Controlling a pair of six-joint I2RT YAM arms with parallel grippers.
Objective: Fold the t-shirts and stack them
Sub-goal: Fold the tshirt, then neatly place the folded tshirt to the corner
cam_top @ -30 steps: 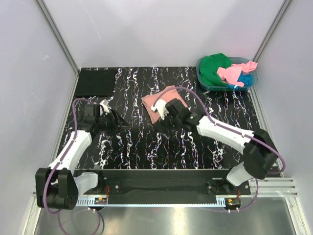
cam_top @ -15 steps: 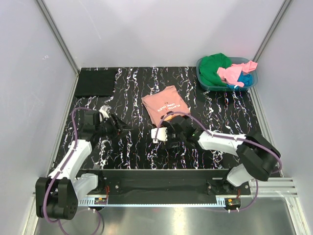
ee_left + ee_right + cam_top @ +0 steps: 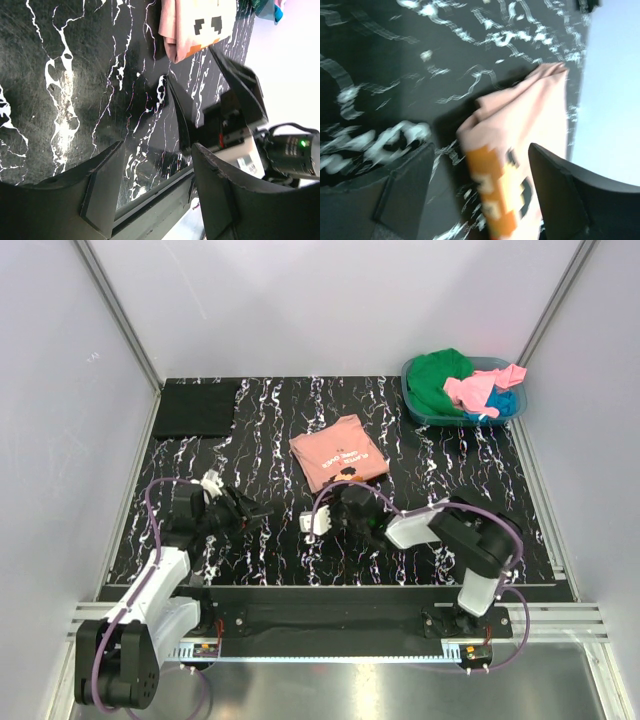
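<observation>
Top external view shows a big black table (image 3: 280, 400) with white squiggly lines all over it. Two white and black arms reach onto it from the bottom of the frame. The left arm (image 3: 150, 575) is at the lower left. The right arm (image 3: 470, 540) bends at the lower right and stretches toward the middle.

A teal basket (image 3: 440, 421) sits at the upper right corner of the table. It holds a pile of shirts: a green tee (image 3: 435, 380) on the left, a bright pink tee (image 3: 478, 390) in the middle, and a bit of a blue tee (image 3: 503, 403) on the right.

A salmon-pink tee (image 3: 325, 445) lies folded flat in the middle of the table, turned a little. A black tee (image 3: 197, 408) lies flat at the upper left corner, well apart from the others.

The right gripper (image 3: 338, 516) is just below the salmon-pink tee and does not touch it. The left gripper (image 3: 252, 512) is to the left of it, with bare table under it.

In the left wrist view, the left fingers (image 3: 102, 195) are spread apart with nothing between them. In the right wrist view, the right fingers (image 3: 402, 187) are spread apart too and hold nothing. The folded tee lies on the table past them.

A small print (image 3: 346, 462) shows on the lower part of the salmon-pink tee.
</observation>
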